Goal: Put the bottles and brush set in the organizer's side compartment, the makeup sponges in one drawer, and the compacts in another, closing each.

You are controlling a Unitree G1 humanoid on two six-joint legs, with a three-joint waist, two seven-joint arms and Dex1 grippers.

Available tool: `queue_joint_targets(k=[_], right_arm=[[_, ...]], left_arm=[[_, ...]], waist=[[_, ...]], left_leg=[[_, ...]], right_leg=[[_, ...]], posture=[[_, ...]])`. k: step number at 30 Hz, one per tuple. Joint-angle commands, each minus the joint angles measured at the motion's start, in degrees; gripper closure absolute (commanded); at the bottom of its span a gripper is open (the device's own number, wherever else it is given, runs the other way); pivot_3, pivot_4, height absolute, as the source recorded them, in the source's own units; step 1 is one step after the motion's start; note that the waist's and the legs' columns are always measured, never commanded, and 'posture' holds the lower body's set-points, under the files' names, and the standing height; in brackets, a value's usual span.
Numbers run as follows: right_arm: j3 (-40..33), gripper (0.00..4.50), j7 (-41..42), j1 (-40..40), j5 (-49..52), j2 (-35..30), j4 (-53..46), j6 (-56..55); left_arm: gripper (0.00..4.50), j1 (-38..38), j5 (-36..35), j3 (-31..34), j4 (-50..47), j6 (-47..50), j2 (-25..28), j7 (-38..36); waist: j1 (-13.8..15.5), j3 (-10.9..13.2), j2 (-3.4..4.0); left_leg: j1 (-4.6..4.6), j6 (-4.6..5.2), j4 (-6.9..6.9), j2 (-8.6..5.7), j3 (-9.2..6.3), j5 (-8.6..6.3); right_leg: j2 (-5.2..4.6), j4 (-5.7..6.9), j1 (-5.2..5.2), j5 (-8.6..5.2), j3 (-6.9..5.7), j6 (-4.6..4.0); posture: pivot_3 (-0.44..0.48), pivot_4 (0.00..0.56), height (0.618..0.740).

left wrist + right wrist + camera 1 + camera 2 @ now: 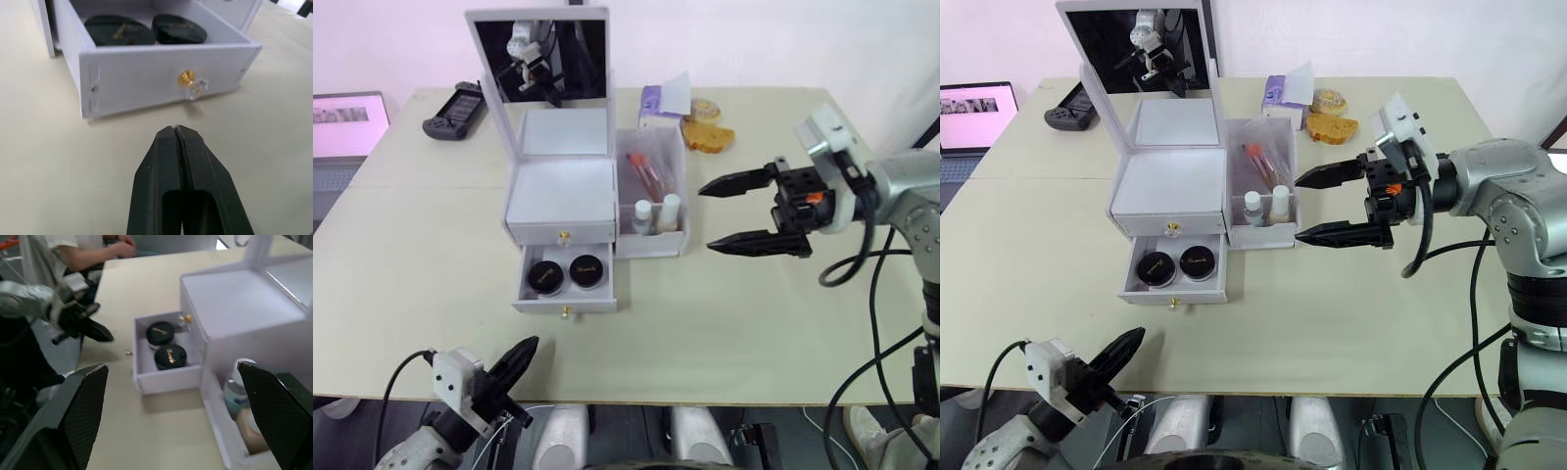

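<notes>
A: Which step is in hand?

B: Closing the compacts' drawer, I'd judge. At lower left of the left eye frame the left pincer [517, 358] sits with its fingers pressed together, holding nothing, pointed at the open lower drawer [566, 306] just left of centre. In its wrist view the tips are near the drawer's knob [191, 84] but not touching it.

A: And the next move?

B: Probably a straight push on the drawer front, squarely near the knob, so it slides in without skewing the organizer [562, 201].

A: Count things for me, left to right.

B: One game controller [455, 110] at upper left on the surface [431, 264]. Two drawers: the upper drawer [561, 233] is shut, the lower one out. Two black compacts [567, 273] lie side by side in the open one. In the side compartment [652, 242], right of the drawers, stand two small bottles [656, 214], with the brush set [646, 174] in a clear sleeve behind them. I see no sponges; whether they're in the shut drawer I cannot tell.

A: The other arm?

B: At the right of the frame the right pincer [739, 213] hangs above the surface beside the side compartment, fingers spread wide and empty. Behind, at upper centre, there's a tissue pack [663, 102] and some snack-like items [707, 129] I can't identify.
</notes>
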Motion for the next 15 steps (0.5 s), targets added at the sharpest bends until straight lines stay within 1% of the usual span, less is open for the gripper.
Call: queue_joint_targets(k=[1, 8, 11, 15], right_arm=[[-2.81, 0.00, 0.20, 1.44, 3.33, -1.42, -3.38, 1.65], [-3.41, 0.00, -1.28, 2.30, 4.78, -2.01, -5.19, 2.98], [-3.02, 0.00, -1.70, 2.14, 4.54, -2.35, -5.08, 2.94], [-2.90, 0.00, -1.83, 1.51, 4.20, -2.95, -4.54, 2.72]], left_arm=[[4.46, -1.98, 1.23, -1.74, 1.18, -2.83, -1.08, 1.50], [4.46, -8.47, 2.84, -4.66, 4.72, -3.75, -2.39, 4.15], [4.46, -10.81, 4.28, -5.83, 6.04, -3.99, -1.85, 4.64], [4.46, -13.83, 4.89, -5.89, 7.26, -3.90, -0.82, 5.22]], waist=[[0.03, 0.00, 0.00], [-0.10, -0.03, 0.06], [-0.05, -0.04, 0.07], [-0.04, -0.04, 0.07]], left_leg=[[0.01, 0.00, 0.01, 0.00, 0.00, 0.00], [0.04, 0.00, 0.02, 0.00, -0.02, 0.00], [0.04, 0.00, 0.02, 0.00, -0.01, 0.00], [0.04, 0.00, 0.02, 0.00, -0.02, 0.00]], right_leg=[[0.00, 0.00, 0.02, 0.00, 0.00, 0.00], [0.01, 0.07, 0.02, 0.02, -0.01, 0.02], [0.01, 0.07, 0.03, 0.02, -0.01, 0.02], [0.01, 0.08, 0.03, 0.02, -0.01, 0.03]], posture=[[0.000, 0.150, 0.740], [0.000, 0.150, 0.740], [0.000, 0.150, 0.740], [0.000, 0.150, 0.740]])
